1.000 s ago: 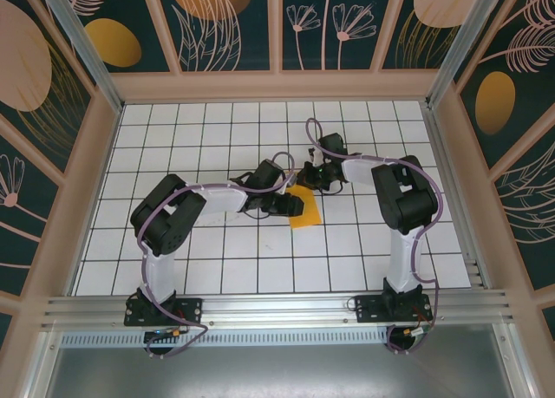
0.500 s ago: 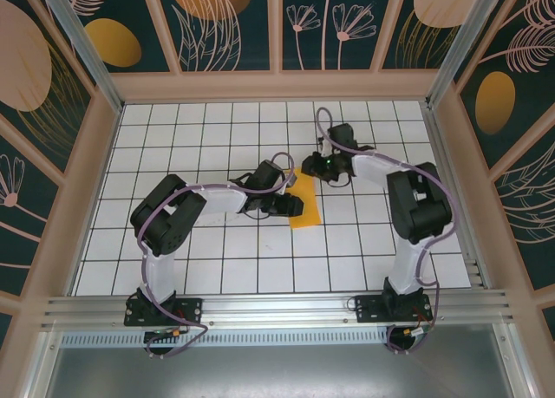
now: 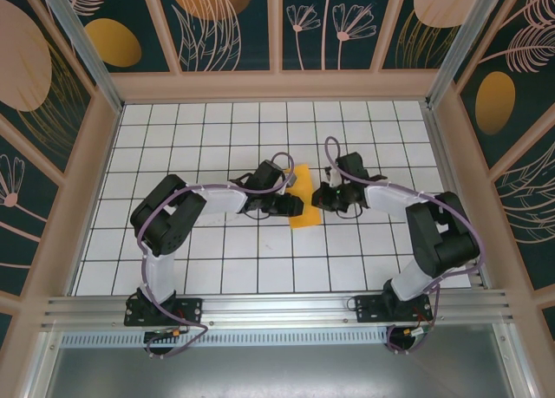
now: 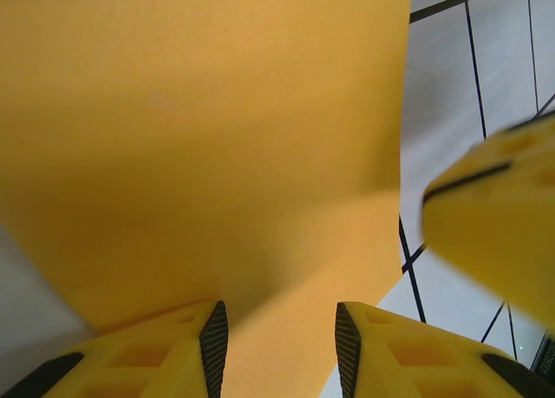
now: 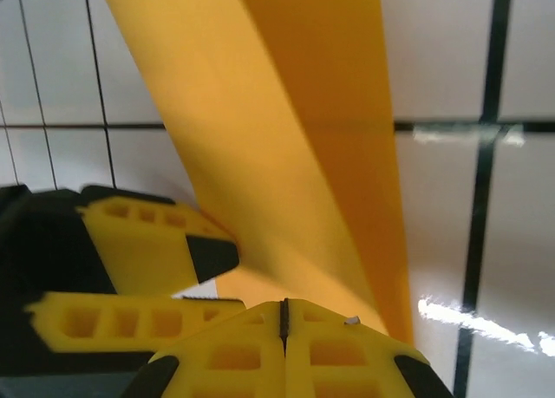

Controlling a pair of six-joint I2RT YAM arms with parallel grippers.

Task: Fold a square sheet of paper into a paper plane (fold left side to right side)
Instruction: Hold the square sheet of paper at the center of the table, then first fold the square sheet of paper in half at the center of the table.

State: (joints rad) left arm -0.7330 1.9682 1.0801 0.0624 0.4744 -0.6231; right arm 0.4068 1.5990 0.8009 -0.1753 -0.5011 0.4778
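The square sheet of paper (image 3: 304, 219) lies mid-table as an orange strip about one tile wide. In the right wrist view the paper (image 5: 286, 155) shows a paler flap curving up beside a darker flat strip. My left gripper (image 3: 292, 207) sits at the strip's left edge. In its own view the left gripper (image 4: 282, 346) is open, the paper (image 4: 217, 138) showing in the gap between its pads. My right gripper (image 3: 320, 198) is at the strip's right edge. It is shut (image 5: 284, 309), its tips meeting the flap's lower edge, and I cannot tell whether paper is pinched.
White gridded tabletop (image 3: 217, 259) inside wooden walls (image 3: 277, 86) with dark floral panels. The two grippers nearly face each other over the paper. A left finger (image 5: 147, 251) shows in the right wrist view, and a blurred right finger (image 4: 499, 216) in the left wrist view.
My right gripper came from the paper's far end towards me to its right edge, opening briefly and shutting again. The paper's far part is now uncovered. The left arm stayed put.
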